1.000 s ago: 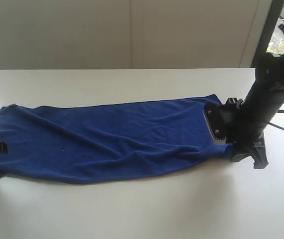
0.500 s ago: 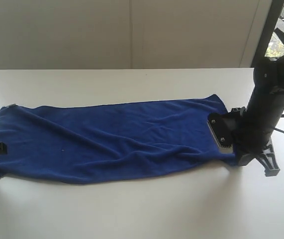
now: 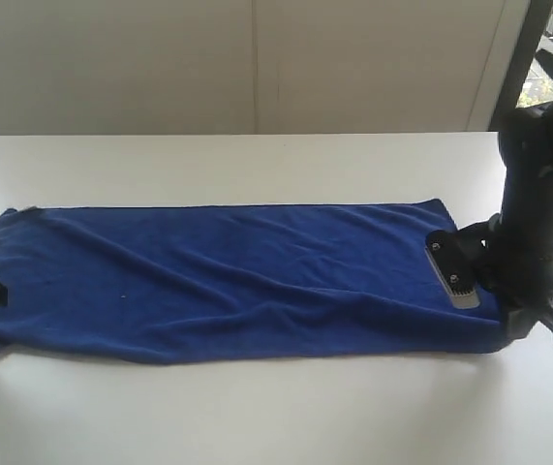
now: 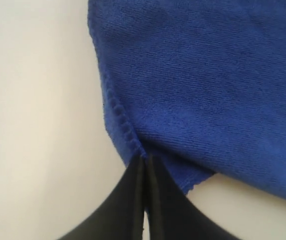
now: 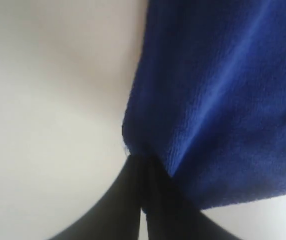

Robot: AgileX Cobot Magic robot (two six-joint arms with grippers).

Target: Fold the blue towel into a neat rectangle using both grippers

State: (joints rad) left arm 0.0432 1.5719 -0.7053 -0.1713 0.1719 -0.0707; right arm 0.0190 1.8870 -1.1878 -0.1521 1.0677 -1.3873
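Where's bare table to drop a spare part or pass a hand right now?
Two free strips of table: the far one between the towel and the wall, and the near one in front of the towel. Crowded at both short ends, where the left gripper and right gripper pinch its edges.

Your exterior camera overlooks the whole blue towel (image 3: 237, 281) on the table (image 3: 257, 165); each wrist camera peers close at one end.
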